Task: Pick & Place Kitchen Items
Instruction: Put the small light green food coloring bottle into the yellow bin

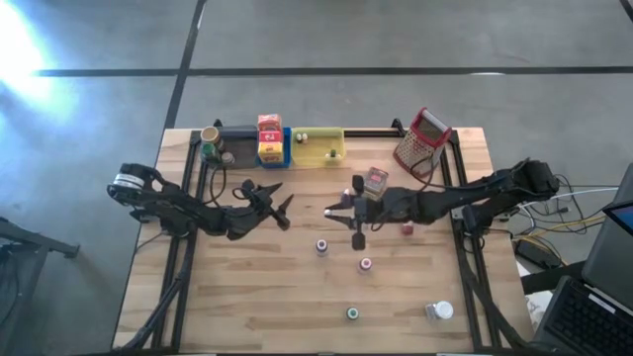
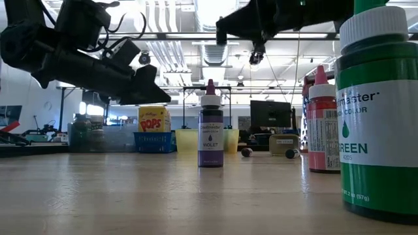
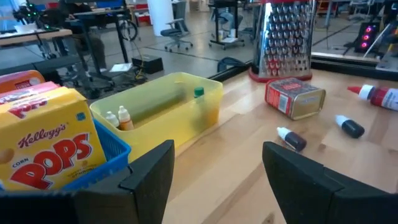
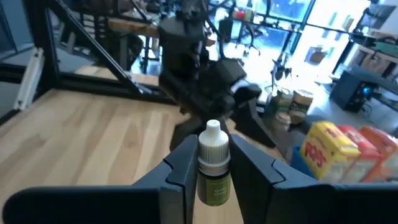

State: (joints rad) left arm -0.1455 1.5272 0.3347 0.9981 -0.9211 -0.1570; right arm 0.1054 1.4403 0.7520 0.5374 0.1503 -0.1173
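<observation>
My right gripper point(image 1: 334, 209) hovers over the table's middle, shut on a small bottle point(image 4: 213, 163) with a white cap and green label. My left gripper point(image 1: 282, 209) stands open just to its left with nothing between its fingers point(image 3: 149, 177). A yellow tray point(image 3: 163, 102) at the far edge holds tiny bottles. A red tin point(image 3: 295, 98) and two dark dropper bottles point(image 3: 291, 139) lie near it. Violet point(image 2: 210, 129), red point(image 2: 322, 127) and green point(image 2: 379, 111) bottles stand upright on the table. My right gripper pinches the small bottle's body point(image 4: 215, 186) between its two fingers, which come nearly level from the table's right. The bottle stands upright in the hold with its white cap point(image 4: 213, 144) above the fingers. It is lifted clear of the table.
A blue tray point(image 1: 285, 150) with cereal boxes point(image 3: 46, 146) and a grey tray point(image 1: 235, 138) stand at the far edge, left of the yellow one. A metal grater point(image 1: 423, 143) stands at the far right. Loose bottles point(image 1: 366, 264) dot the near half.
</observation>
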